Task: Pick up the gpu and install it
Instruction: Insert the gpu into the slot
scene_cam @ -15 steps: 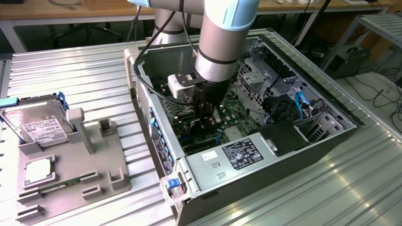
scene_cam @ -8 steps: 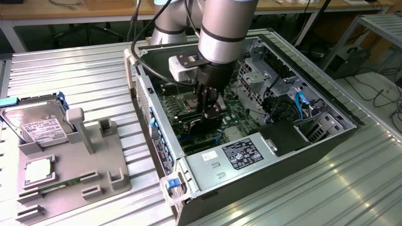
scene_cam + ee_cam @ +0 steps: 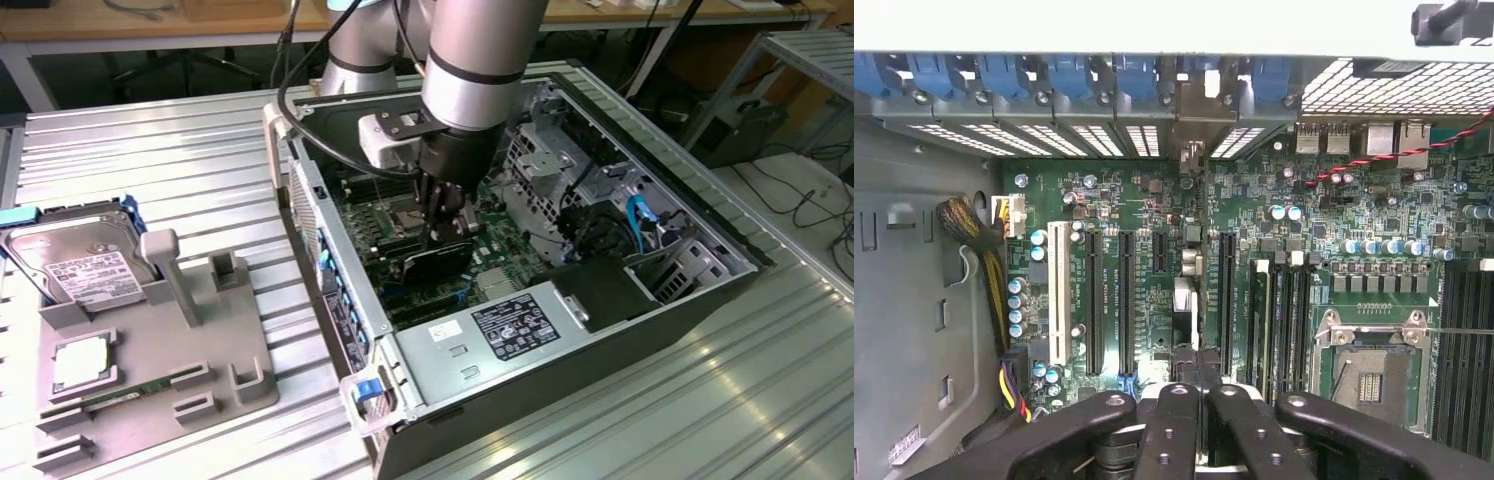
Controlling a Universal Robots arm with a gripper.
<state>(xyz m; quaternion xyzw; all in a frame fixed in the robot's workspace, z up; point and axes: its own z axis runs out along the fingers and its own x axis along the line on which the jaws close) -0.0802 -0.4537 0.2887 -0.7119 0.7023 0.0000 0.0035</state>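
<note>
The thin black gpu card [image 3: 438,262] is seen edge-on [image 3: 1192,300] inside the open black tower case [image 3: 667,320], standing over the green motherboard [image 3: 1154,215]. It is clamped by the black tool [image 3: 447,222], whose fingers [image 3: 1172,420] are closed narrowly on its top edge; the card's lower edge is hidden.

In the exterior view the arm [image 3: 467,70] is cut off by the picture's upper edge, and it hides part of the motherboard [image 3: 501,245] inside the computer case [image 3: 587,345]. The gpu [image 3: 438,262] is partly covered by the pincer [image 3: 445,228]. At the exterior view's left, the hard drive [image 3: 74,265] runs off the edge. Its label print is too small to read.
</note>
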